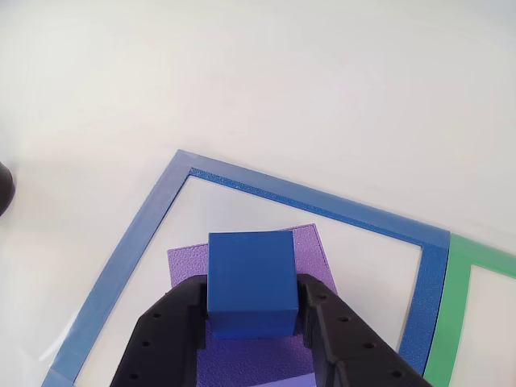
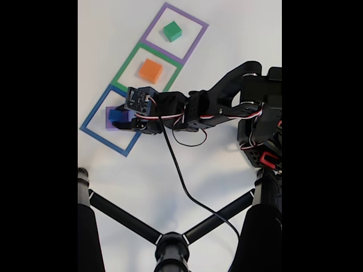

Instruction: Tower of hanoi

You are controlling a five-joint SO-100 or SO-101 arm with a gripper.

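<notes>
Your jaws sit tight against both sides of the blue block [image 1: 251, 282], over the purple block [image 1: 254, 355], inside the blue tape outline [image 1: 129, 258] on the counter [image 1: 282, 81].

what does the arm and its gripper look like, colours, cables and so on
The arm is matte black plastic, built of blocky segments, with red and white wires looping along its joints and a black cable trailing off across the table. The gripper has two thick black fingers dotted with small round holes.

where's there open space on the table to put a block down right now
Bare table lies right of the three tape squares, above the arm, and between the blue outline and the tripod legs. The blue outline is crowded: the gripper holds the blue block over the purple block.
</notes>
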